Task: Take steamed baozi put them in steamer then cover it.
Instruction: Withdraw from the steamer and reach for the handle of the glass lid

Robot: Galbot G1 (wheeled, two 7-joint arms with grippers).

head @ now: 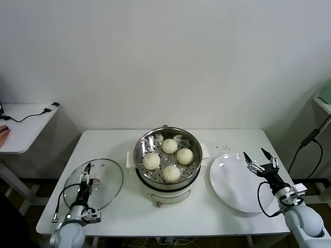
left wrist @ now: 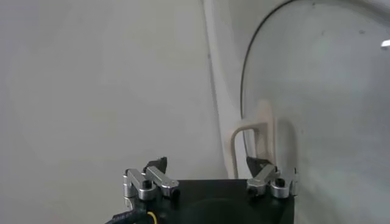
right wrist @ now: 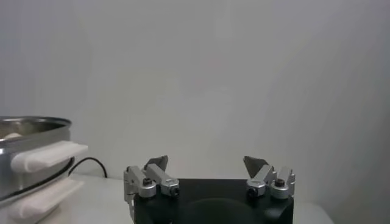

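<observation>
My left gripper hangs nearest the camera at the table's front left edge, jaws spread wide and holding nothing, poised over the near side of the cover. The glass lid lies flat on the white tabletop, well left of the steamer; in the left wrist view its cream bar handle stands just beyond my open fingertips, though which way the bar's long axis runs across the table I cannot tell.

At centre, the stainless steamer sits upright and uncovered on its cream base, one side handle toward the lid and the other toward the plate. All four steamed baozi rest on the perforated tray inside, arranged in a rough diamond and apart from one another.

To the right, the white plate lies just beside the steamer. My right gripper hovers over its far right rim, jaws likewise wide open and gripping nothing.
</observation>
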